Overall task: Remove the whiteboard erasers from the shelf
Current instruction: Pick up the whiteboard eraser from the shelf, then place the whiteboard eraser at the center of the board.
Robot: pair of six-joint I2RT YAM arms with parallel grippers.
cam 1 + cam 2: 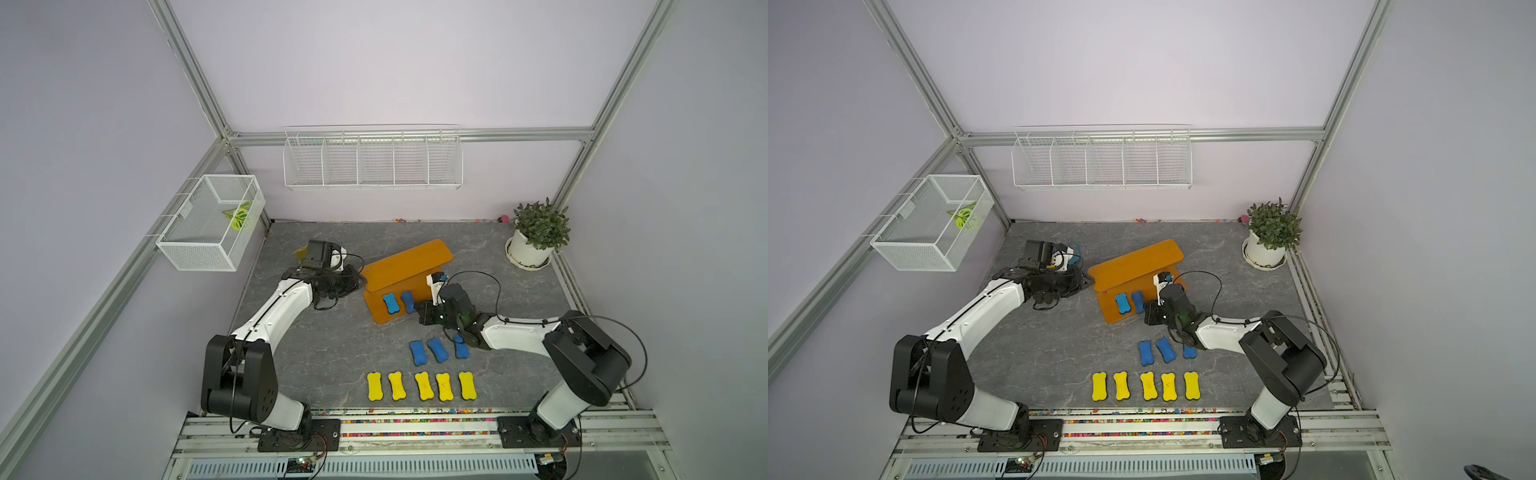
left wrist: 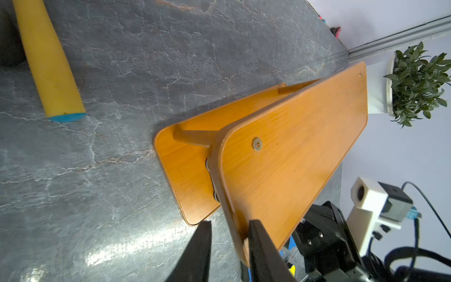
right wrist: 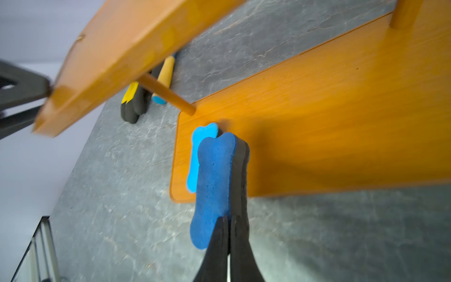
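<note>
Well, the right gripper (image 3: 228,219) is pinched tight on the near end of a blue eraser (image 3: 214,175) held up off the shelf's (image 1: 407,262) lower board (image 3: 329,109), a second blue eraser (image 3: 198,151) just beside it at nine o'clock. Held so, it could swivel and drag that neighbour. The left gripper (image 2: 229,227) straddles the top board (image 2: 292,158) loosely, jaws apart, so the shelf may skid.

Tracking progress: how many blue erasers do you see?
5. One blue eraser lies on the shelf, lower board; another, beside it, is pinched in the jaws of the right gripper; three sit on the table, one partly behind the right arm. More may hide under the upper board.
</note>
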